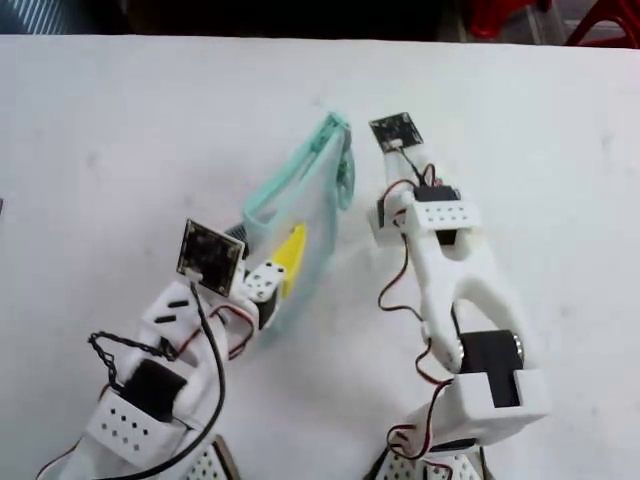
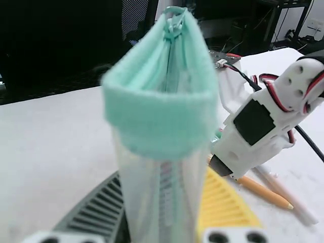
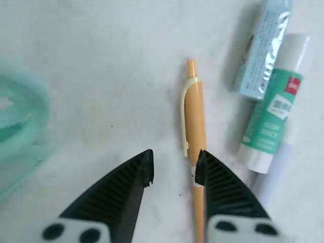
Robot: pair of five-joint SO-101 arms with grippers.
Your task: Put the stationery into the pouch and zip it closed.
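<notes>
Orange pen (image 3: 195,126) lies on the table (image 3: 101,76) beside a glue stick (image 3: 271,121), partly under one jaw of the half-open, empty right gripper (image 3: 173,162), which should centre over the barrel before closing, while the left gripper (image 2: 162,217) clamps the mint-edged pouch (image 2: 162,111) upright.

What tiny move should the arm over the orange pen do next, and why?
Probably slide the right gripper slightly toward the glue stick. Its jaws are open, but the orange pen lies by one finger's inner edge, not centred between them, so closing now might miss it.
</notes>
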